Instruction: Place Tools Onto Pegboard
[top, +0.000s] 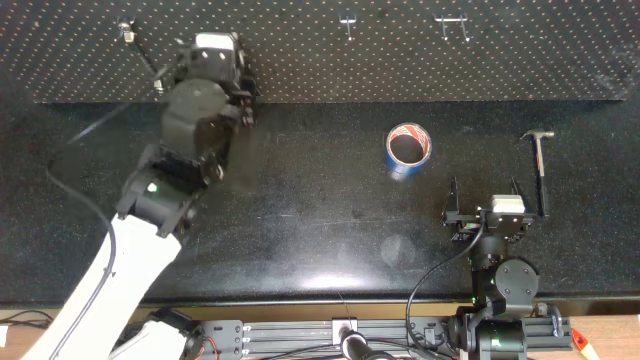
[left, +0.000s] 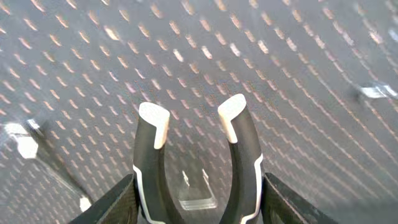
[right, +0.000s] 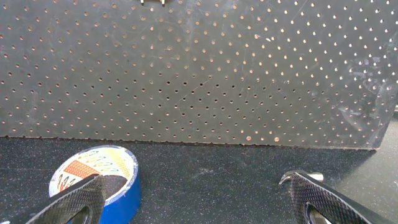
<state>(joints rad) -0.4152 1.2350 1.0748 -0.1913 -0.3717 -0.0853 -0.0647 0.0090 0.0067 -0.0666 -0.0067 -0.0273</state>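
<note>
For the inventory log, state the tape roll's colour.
Tape roll: blue, face white with orange print; best in the right wrist view.

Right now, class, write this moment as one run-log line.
left gripper: holding black-handled tool, at pegboard | right gripper: open, empty | tape roll, hammer: on table

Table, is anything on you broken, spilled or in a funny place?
Nothing looks broken or spilled. The blue tape roll lies flat and the hammer lies beside it on the table. Neither one hangs on the pegboard yet, but that is just work left to do.
</note>
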